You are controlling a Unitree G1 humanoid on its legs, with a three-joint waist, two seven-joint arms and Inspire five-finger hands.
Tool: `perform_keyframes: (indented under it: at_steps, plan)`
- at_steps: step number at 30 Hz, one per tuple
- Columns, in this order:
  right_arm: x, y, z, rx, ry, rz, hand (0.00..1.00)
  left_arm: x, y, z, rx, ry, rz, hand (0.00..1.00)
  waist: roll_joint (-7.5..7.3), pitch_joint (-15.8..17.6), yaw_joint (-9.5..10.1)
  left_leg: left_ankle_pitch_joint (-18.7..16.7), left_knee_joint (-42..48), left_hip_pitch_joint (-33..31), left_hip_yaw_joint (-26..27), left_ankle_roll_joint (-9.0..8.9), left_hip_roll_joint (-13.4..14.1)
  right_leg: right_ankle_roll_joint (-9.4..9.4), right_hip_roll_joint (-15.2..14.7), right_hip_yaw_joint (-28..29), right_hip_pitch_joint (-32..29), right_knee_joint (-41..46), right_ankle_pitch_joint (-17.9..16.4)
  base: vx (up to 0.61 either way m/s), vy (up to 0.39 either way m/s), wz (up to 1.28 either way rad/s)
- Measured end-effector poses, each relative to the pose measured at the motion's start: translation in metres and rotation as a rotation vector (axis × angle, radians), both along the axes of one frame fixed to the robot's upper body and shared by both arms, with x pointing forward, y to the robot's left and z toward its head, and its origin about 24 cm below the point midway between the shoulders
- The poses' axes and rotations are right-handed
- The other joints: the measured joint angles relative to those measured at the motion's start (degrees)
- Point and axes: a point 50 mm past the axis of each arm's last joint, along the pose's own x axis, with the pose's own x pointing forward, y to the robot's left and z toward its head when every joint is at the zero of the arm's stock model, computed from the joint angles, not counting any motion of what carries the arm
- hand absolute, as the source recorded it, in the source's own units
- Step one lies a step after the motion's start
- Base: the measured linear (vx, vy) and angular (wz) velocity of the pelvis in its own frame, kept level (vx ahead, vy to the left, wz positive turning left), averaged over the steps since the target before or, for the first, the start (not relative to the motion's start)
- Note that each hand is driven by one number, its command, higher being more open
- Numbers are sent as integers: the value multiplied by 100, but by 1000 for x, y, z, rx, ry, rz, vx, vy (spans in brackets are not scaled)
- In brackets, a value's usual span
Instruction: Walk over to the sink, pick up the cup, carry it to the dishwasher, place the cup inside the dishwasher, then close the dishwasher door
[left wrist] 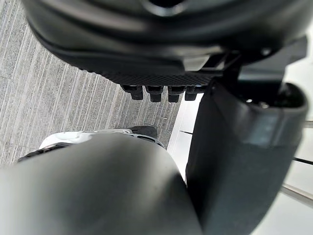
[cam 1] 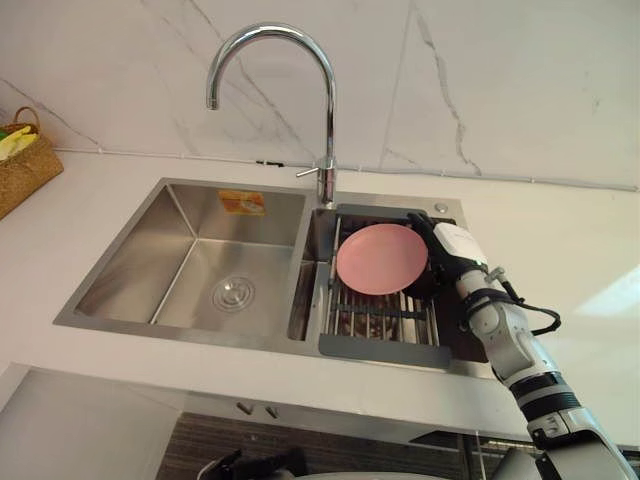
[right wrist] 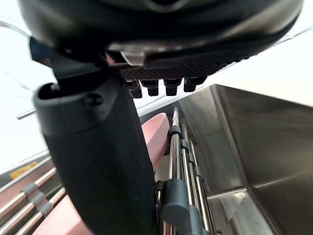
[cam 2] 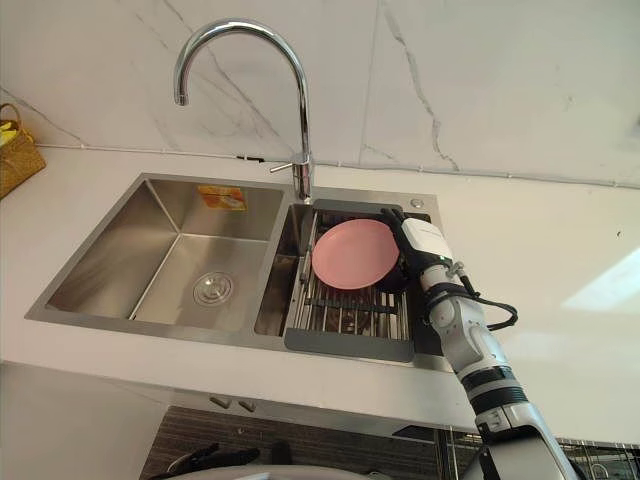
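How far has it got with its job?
Done: it stands at the stainless steel double sink. In hand: the right robot hand, fingers open, is beside the round pink dish in the grey sink rack, gripping nothing yet. The left robot hand hangs over grey floor. Still to do: picking up, carrying, loading the dishwasher, closing its door.

Tap (cam 1: 329, 130): chrome gooseneck, seen upright against the wall.
Plate (cam 1: 381, 258): pink, round, leaned tilted in the rack, at 5 o'clock of the tap's base.
Rack (cam 1: 385, 352): metal bars in a dark grey frame, set under the plate.
Basket (cam 1: 25, 170): woven, placed at 9 o'clock of the tap, well apart.
Worktop (cam 1: 560, 250): white, plain.
Wall (cam 1: 500, 90): white marble, crossed by grey veins.
Floor (left wrist: 49, 98): grey, striped.
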Motion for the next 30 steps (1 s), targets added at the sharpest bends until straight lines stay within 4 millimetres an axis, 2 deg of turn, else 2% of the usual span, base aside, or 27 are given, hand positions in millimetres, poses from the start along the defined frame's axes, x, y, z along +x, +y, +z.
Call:
perform_keyframes:
  at_steps: [6, 7, 15, 20, 25, 30]
  plan:
    - [1, 10, -3, -50, -29, 56, 100, 1, 1, 1, 9, -8, -9, 100, -31, 20, 5, 0, 0, -3, -16, 0, -2, 3, 0, -17, 8, 0, -2, 0, 0, 0]
    - [2, 12, -2, -63, -39, 68, 0, 1, 1, 1, 10, -9, -11, 100, -34, 21, 4, 0, 0, -3, -16, 0, -2, 3, 0, -17, 8, 0, -2, 0, 0, 0]
    - [1, 20, 3, -138, -161, 145, 0, 1, 2, 1, 13, -17, -13, 100, -60, 37, 13, 1, 0, -3, -25, 0, -2, 4, 1, -23, 11, 3, -5, 0, 0, 0]
    - [0, 16, 10, -218, -263, 156, 0, 2, 5, 2, 20, -29, -18, 100, -122, 72, 34, 1, 1, -6, -27, 0, -1, 6, 3, -24, 12, 2, -8, 0, 0, 0]
    - [-3, 27, 4, -219, -264, 211, 0, 5, 4, 2, 29, -50, -66, 100, -125, 73, 117, 1, 1, -7, -31, 0, -3, 10, 1, -22, 11, 4, -12, 0, 0, 0]
    - [-4, 28, 1, -237, -272, 230, 0, 5, 3, 2, 28, -50, -68, 100, -124, 73, 141, 1, 0, -3, -34, 0, -12, 10, -14, -7, 8, 32, -16, 0, 0, 0]
